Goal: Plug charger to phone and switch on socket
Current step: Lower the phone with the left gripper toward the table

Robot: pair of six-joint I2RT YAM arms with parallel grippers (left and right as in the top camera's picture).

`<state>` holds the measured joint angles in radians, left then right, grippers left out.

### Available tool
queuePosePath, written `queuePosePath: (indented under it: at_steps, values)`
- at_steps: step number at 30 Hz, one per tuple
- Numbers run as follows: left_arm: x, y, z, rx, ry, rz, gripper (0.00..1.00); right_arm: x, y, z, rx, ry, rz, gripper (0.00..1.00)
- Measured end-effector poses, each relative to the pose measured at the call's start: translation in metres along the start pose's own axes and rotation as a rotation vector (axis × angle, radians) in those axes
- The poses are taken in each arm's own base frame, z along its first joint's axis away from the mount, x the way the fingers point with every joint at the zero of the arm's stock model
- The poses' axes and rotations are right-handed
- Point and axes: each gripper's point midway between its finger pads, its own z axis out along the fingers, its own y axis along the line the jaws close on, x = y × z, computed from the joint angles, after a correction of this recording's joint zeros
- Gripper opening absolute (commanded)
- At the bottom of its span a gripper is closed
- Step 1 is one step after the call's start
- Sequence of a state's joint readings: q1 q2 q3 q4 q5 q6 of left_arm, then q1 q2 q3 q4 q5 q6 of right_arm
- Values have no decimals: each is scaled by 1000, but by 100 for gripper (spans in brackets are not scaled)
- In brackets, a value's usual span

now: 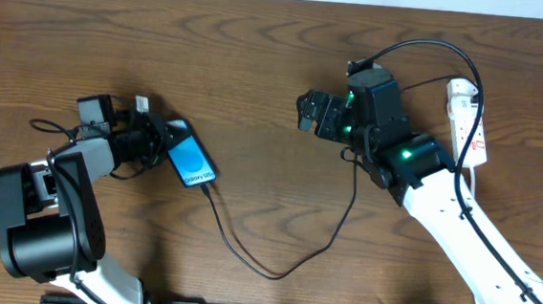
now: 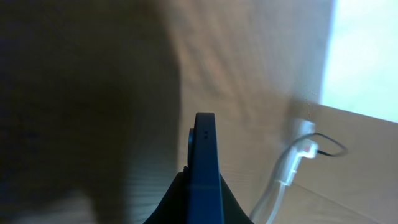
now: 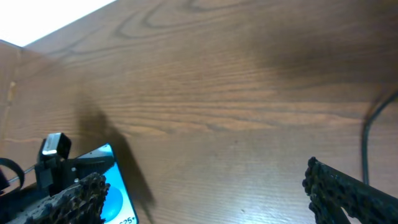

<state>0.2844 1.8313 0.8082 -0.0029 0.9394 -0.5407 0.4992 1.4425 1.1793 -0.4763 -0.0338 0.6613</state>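
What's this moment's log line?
left hand: shut on phone | right hand: open, empty | charger: reaches phone's end | socket: untouched

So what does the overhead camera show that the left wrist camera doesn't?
Only overhead: the phone's blue screen, the charger looping across the table to the phone's lower end, and the right gripper, open and away from both. Only left wrist: the phone's dark edge seen end-on, rising from the left gripper that holds it. Both: the phone and the white socket with its red marking, on the wooden table.
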Motion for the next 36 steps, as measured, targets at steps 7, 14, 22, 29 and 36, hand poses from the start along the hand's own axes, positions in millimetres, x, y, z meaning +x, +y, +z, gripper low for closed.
queuePosePath:
  at_steps: [7,14,22,29,36]
  values:
    - [1,32,-3,-167,-30,2,7,1,-2,0,12,2,0,99]
    - [0,33,-3,-171,-30,25,7,1,-3,0,12,2,0,99]
    - [1,33,-3,-175,-29,28,17,1,-3,0,12,2,0,99]
    - [-1,27,-4,-161,-33,47,38,1,-3,0,13,3,0,99]
    - [-2,23,-4,-151,-33,53,45,1,-3,0,13,3,0,99]
